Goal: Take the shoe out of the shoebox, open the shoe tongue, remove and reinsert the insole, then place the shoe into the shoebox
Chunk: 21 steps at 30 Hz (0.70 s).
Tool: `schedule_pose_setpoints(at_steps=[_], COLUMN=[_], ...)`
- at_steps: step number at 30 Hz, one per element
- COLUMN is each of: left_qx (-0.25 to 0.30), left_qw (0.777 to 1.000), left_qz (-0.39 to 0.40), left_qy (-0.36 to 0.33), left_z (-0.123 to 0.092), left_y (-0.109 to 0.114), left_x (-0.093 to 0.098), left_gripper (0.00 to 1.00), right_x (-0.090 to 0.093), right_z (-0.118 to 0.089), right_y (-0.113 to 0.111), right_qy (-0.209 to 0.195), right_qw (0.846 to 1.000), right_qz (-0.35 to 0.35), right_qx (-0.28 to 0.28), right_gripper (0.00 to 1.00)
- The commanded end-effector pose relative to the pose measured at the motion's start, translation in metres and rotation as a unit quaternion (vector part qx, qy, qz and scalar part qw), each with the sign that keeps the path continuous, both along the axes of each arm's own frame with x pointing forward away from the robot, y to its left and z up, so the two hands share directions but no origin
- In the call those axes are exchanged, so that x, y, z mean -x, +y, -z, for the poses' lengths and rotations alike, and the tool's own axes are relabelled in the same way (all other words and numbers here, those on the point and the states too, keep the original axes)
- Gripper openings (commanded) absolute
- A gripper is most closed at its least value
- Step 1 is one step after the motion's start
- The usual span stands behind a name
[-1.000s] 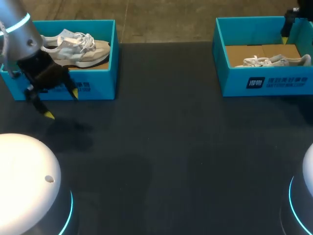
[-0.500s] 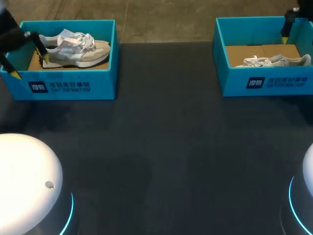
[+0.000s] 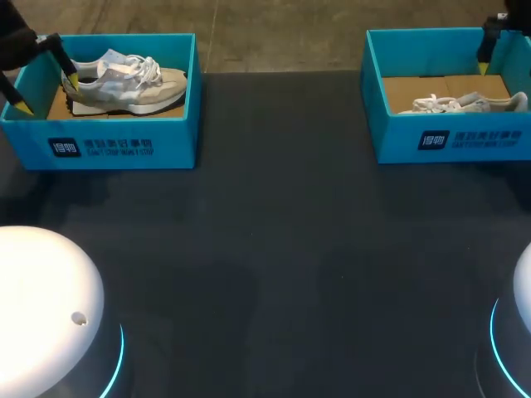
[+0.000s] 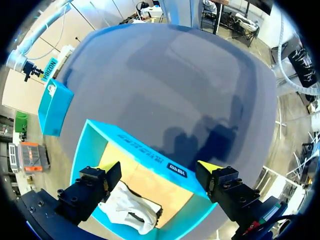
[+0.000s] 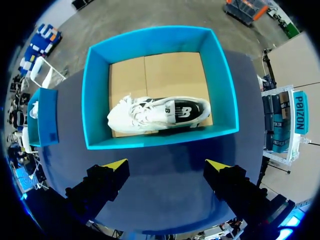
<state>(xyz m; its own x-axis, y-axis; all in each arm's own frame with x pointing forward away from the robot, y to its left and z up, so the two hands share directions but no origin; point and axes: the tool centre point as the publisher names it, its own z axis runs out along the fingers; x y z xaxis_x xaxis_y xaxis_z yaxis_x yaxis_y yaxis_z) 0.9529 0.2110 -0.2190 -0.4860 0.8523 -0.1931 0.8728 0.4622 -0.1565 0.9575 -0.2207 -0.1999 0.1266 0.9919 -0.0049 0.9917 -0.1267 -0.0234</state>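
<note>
A grey-white shoe [image 3: 124,83] lies in the teal shoebox [image 3: 124,148] at the table's far left. My left gripper [image 3: 47,94] hangs open over that box's left end, one yellow tip by the shoe's heel and the other outside the wall. In the left wrist view the shoe [image 4: 132,210] shows under the open gripper [image 4: 160,172], beside one finger. A second white shoe [image 5: 160,115] lies in the far-right shoebox [image 5: 150,140], ahead of my open right gripper [image 5: 166,164], which is above it and touches nothing. In the head view one of its fingertips [image 3: 482,66] shows over that box's back.
The dark table [image 3: 274,249] stretches between the two boxes. The right shoebox [image 3: 448,137] has a cardboard floor. The white arm bases [image 3: 41,315] stand at the near corners.
My left gripper has risen a little from above the table in front of the left shoebox and moved back to hang over the box's left end. The right arm has kept still.
</note>
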Motion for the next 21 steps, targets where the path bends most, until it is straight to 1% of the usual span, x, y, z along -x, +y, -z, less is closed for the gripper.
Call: schedule_pose_setpoints(at_steps=[1, 5, 6, 7, 8, 9, 10, 11, 12, 13, 14, 15, 17, 18, 19, 21], left_qx=[0.0, -0.01, -0.01, -0.017, -0.021, -0.019, -0.034, -0.043, -0.043, -0.056, -0.056, -0.064, -0.062, -0.064, -0.057, -0.065], left_qw=[1.0, 0.999, 0.997, 0.998, 0.996, 0.994, 0.993, 0.99, 0.99, 0.989, 0.986, 0.987, 0.984, 0.985, 0.984, 0.984], left_qz=[0.016, 0.03, 0.056, 0.044, 0.06, 0.091, 0.089, 0.11, 0.115, 0.118, 0.141, 0.131, 0.155, 0.149, 0.161, 0.162], left_qy=[-0.023, -0.042, -0.046, -0.052, -0.057, -0.056, -0.063, -0.073, -0.073, -0.073, -0.075, -0.069, -0.062, -0.054, -0.044, -0.042], left_z=[-0.001, 0.003, 0.004, 0.004, 0.005, 0.005, 0.007, 0.01, 0.011, 0.013, 0.015, 0.016, 0.018, 0.019, 0.019, 0.021], left_y=[0.003, 0.016, 0.02, 0.025, 0.028, 0.031, 0.035, 0.037, 0.041, 0.043, 0.046, 0.048, 0.052, 0.053, 0.055, 0.057], left_x=[-0.009, -0.052, -0.063, -0.075, -0.085, -0.094, -0.105, -0.114, -0.123, -0.134, -0.141, -0.15, -0.163, -0.172, -0.178, -0.19], left_gripper=[1.0, 1.0, 1.0, 1.0, 1.0, 1.0, 1.0, 1.0, 1.0, 1.0, 1.0, 1.0, 1.0, 1.0, 1.0, 1.0], right_x=[0.001, 0.001, 0.001, 0.001, 0.001, 0.001, 0.001, 0.001, 0.001, 0.001, 0.001, 0.001, 0.001, 0.001, 0.001, 0.001], right_z=[0.0, 0.0, 0.0, 0.0, 0.0, 0.0, 0.0, 0.0, 0.0, 0.0, 0.0, 0.0, 0.0, 0.0, 0.0, 0.0], right_y=[0.0, 0.0, 0.0, 0.0, 0.0, 0.0, 0.0, 0.0, 0.0, 0.0, 0.0, 0.0, 0.0, 0.0, 0.0, 0.0], right_qy=[-0.001, -0.001, -0.001, -0.001, -0.001, -0.001, -0.001, -0.001, -0.001, -0.001, -0.001, -0.001, -0.001, -0.001, -0.001, -0.001], right_qw=[1.0, 1.0, 1.0, 1.0, 1.0, 1.0, 1.0, 1.0, 1.0, 1.0, 1.0, 1.0, 1.0, 1.0, 1.0, 1.0], right_qz=[0.001, 0.001, 0.001, 0.001, 0.001, 0.001, 0.001, 0.001, 0.001, 0.001, 0.001, 0.001, 0.001, 0.001, 0.001, 0.001], right_qx=[0.0, 0.0, 0.0, 0.0, 0.0, 0.0, 0.0, 0.0, 0.0, 0.0, 0.0, 0.0, 0.0, 0.0, 0.0, 0.0], right_gripper=[1.0, 1.0, 1.0, 1.0, 1.0, 1.0, 1.0, 1.0, 1.0, 1.0, 1.0, 1.0, 1.0, 1.0, 1.0, 1.0])
